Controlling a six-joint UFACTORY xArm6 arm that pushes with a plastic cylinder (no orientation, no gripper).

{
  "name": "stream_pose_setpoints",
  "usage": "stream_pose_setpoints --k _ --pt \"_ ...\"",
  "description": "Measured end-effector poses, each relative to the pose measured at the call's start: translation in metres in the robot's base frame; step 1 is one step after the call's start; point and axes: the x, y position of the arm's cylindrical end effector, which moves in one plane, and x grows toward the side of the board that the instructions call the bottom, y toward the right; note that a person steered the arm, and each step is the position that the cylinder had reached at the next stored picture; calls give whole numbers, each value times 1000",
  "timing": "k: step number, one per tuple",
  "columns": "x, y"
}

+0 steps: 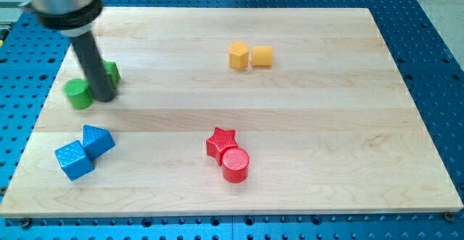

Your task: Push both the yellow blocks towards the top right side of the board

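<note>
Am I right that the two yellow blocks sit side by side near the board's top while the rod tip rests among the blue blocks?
Not quite. In the camera view my tip rests between the two green blocks, not the blue blocks. The yellow blocks do sit side by side near the top.

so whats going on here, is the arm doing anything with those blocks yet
My tip is down at the view's left, right among the two green blocks, not near its targets. The two yellow blocks sit side by side in the upper middle of the wooden board, short of the top right. Two blue blocks lie at lower left, and a red star and red cylinder at bottom centre.
</note>
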Motion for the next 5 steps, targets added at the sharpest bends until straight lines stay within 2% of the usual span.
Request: stream_pose_setpoints --k 1,2,3,4,5 --pt "-26 52" --pt "-50 46" --pt "-48 18" --pt "-48 120" --pt "-84 217"
